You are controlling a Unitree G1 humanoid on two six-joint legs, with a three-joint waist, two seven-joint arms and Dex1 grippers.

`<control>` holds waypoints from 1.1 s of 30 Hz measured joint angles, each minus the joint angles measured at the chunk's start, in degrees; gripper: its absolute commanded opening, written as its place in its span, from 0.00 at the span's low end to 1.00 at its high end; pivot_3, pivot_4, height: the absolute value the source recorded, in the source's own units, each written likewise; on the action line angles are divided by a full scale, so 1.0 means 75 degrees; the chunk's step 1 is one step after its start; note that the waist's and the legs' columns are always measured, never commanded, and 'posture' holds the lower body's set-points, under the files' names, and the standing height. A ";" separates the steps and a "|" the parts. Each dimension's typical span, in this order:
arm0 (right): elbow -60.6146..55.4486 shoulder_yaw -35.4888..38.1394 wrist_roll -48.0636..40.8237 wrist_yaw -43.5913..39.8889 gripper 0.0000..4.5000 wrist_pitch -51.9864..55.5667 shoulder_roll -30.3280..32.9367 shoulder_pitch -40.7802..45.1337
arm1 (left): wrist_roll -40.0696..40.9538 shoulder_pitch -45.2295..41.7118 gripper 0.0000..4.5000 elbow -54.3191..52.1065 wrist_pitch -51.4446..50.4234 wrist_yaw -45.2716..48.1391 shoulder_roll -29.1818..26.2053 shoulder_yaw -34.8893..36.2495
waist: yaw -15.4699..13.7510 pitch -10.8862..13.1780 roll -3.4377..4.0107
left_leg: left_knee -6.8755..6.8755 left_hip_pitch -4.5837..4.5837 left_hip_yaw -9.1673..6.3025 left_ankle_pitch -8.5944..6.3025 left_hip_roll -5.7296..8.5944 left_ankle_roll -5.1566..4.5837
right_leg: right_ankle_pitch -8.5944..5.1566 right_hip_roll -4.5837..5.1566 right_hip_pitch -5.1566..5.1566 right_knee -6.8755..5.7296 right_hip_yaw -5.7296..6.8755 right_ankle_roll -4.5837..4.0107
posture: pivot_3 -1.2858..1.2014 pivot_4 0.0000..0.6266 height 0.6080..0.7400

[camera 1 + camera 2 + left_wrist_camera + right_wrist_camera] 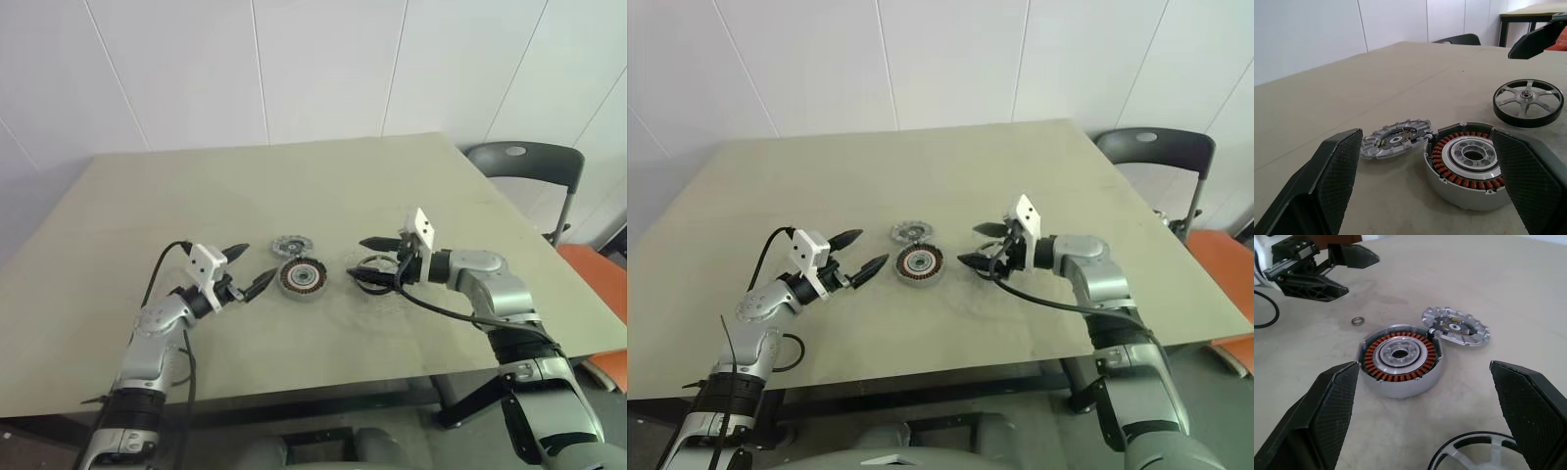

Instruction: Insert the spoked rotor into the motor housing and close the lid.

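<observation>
Left eye view gives me the tabletop (294, 186) with the parts grouped near its front edge, about midway between the side edges. My right gripper (377, 259) hangs over the spoked rotor (1528, 103), fingers spread wide and holding nothing; the rotor lies flat, apart from the other parts on the right-edge side. My left gripper (253, 267) sits beside the motor housing (301, 279), fingers likewise apart and empty. The housing rests open side up, copper windings showing. Leaning against its far rim is the lid (1456, 326). A small metal ring (1357, 320) lies between the housing and my left gripper.
</observation>
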State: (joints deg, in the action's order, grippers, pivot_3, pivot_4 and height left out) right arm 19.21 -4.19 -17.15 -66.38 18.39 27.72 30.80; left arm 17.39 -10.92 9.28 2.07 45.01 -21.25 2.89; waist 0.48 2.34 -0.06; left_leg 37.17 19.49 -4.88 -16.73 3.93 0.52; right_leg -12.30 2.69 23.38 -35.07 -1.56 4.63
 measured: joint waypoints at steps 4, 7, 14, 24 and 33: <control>0.0000 -0.0026 0.0024 -0.0052 1.00 -0.0008 0.0018 -0.0058 | 0.0000 0.0007 0.99 0.0000 0.0001 0.0026 0.0000 -0.0001 | 0.0001 0.0000 0.0000 | 0.0000 0.0000 0.0000 0.0000 0.0000 0.0000 | 0.0000 0.0000 0.0000 0.0000 0.0000 0.0000 | 0.52 0.00 1.00; 0.0000 -0.0039 0.0045 -0.0046 1.00 -0.0020 0.0017 -0.0059 | -0.0006 0.0224 0.99 0.0006 0.0059 0.0154 -0.0024 -0.0003 | 0.0019 0.0000 0.0001 | -0.0002 -0.0001 0.0001 0.0000 0.0000 0.0000 | 0.0000 0.0000 0.0001 0.0000 -0.0001 0.0000 | 0.52 0.00 1.00; 0.0007 -0.0094 0.0167 0.0021 1.00 -0.0089 0.0016 -0.0084 | -0.0163 0.0994 0.99 0.0630 0.0329 0.0375 -0.0291 0.0016 | 0.0003 0.0002 0.0002 | 0.0000 0.0000 0.0000 0.0000 -0.0001 0.0000 | -0.0021 0.0001 0.0002 -0.0001 0.0000 -0.0010 | 0.52 0.00 1.00; 0.0017 -0.0148 0.0170 0.0040 1.00 -0.0174 0.0017 -0.0096 | -0.0279 0.1177 0.99 0.1278 0.1290 -0.0153 0.0090 0.0134 | -0.0146 0.0001 0.0005 | 0.0000 -0.0007 0.0000 -0.0001 -0.0005 0.0001 | -0.0030 0.0003 -0.0002 -0.0003 0.0000 0.0004 | 0.52 0.00 1.00; 0.0019 -0.0148 0.0170 0.0104 1.00 -0.0182 0.0015 -0.0097 | -0.0631 0.0855 0.99 0.1620 0.1368 -0.0576 0.0132 0.0062 | -0.0180 -0.0006 0.0025 | 0.0004 -0.0014 -0.0001 0.0000 -0.0018 0.0001 | -0.0031 -0.0005 -0.0012 -0.0009 0.0015 0.0004 | 0.52 0.00 1.00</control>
State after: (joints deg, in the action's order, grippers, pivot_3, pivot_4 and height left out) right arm 19.36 -5.30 -15.88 -65.60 17.02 27.84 30.08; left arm 12.66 -4.52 21.43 12.33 40.70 -20.26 3.35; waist -0.87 2.30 0.13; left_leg 37.19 19.39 -4.89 -16.73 3.80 0.53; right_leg -12.53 2.66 23.29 -35.13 -1.45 4.66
